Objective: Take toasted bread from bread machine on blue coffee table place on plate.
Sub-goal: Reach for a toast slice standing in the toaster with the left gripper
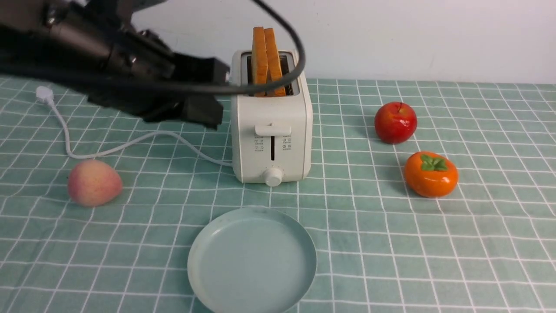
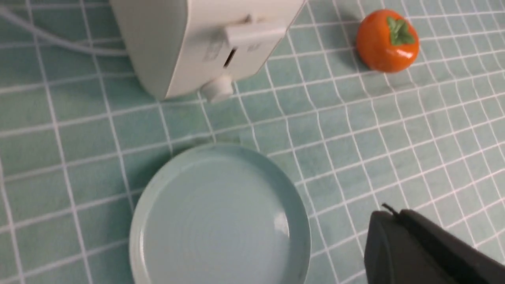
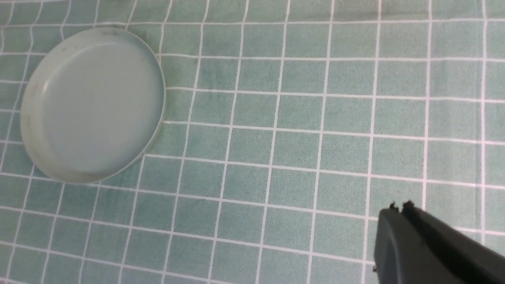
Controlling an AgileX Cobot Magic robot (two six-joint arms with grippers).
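Plate (image 1: 252,261), its near rim cropped.

You have open checked cloth (image 1: 369,243) at three o'clock of the round pale blue-green plate (image 1: 253,261); the boxy cream-white toaster (image 1: 273,113) blocks twelve.

Toast slices (image 1: 259,56) in white toaster (image 1: 271,115)

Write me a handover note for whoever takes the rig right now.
Left gripper: shut, nothing held, above the table.
Right gripper: shut, nothing held, above the table.
Toast: two slices, upright in the toaster, tops sticking out.
Plate: bare, on the near side of the toaster.
Done: no toast on the plate.
Left: lift out both slices and set them on the plate.
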